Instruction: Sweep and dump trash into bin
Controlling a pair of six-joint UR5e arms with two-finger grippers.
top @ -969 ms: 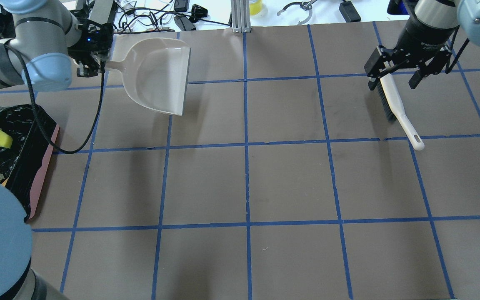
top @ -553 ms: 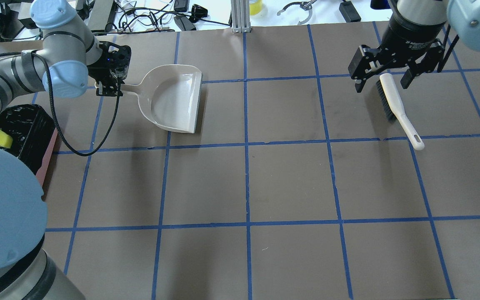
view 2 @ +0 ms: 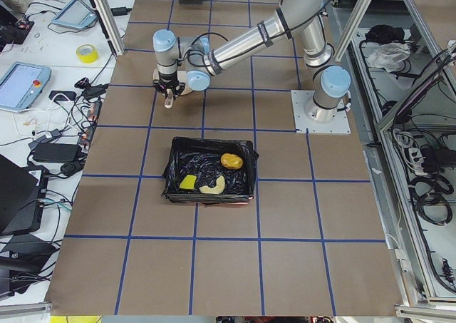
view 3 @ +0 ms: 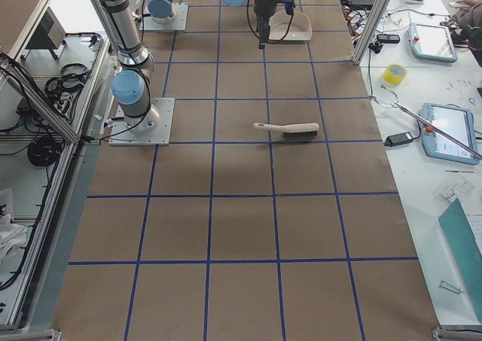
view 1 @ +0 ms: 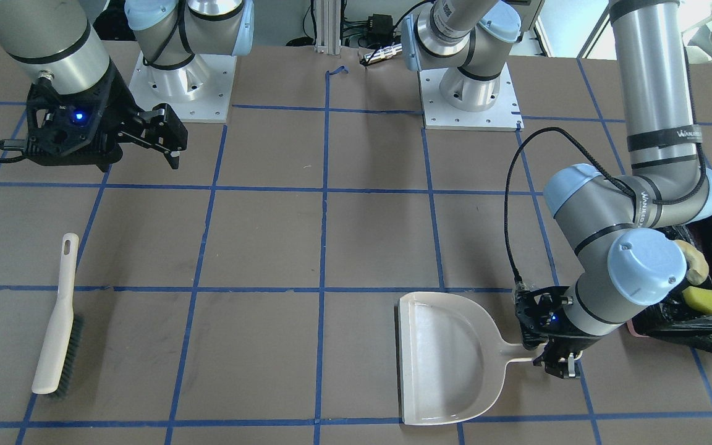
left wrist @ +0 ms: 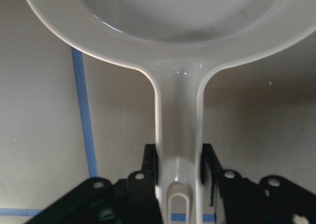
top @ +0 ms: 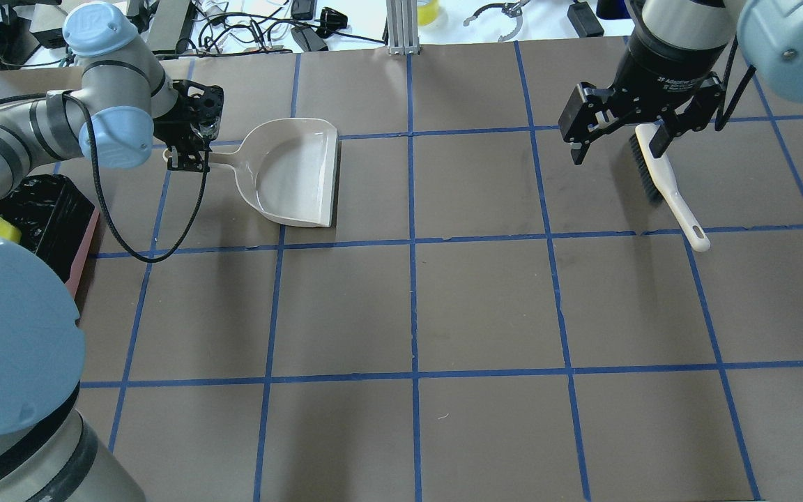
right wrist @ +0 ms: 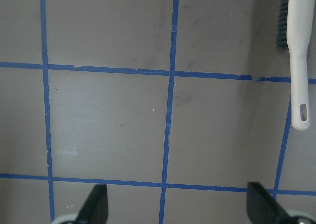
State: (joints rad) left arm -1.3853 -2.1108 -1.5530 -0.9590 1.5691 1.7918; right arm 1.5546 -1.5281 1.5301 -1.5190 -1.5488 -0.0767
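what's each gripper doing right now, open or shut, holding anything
Left gripper: shut on the dustpan handle.
Right gripper: open, holding nothing; the brush lies on the table beside it.

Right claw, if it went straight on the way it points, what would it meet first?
The right claw would likely meet bare table first; the brush lies off to one side.

Brown paper-covered table (top: 485,307), gridded with blue tape: a pale grey-white plastic dustpan (top: 297,174) lies flat at ten o'clock in the overhead view, a white-handled, dark-bristled brush (top: 671,188) at two o'clock. A yellow tape roll (view 3: 385,74) sits off-table.
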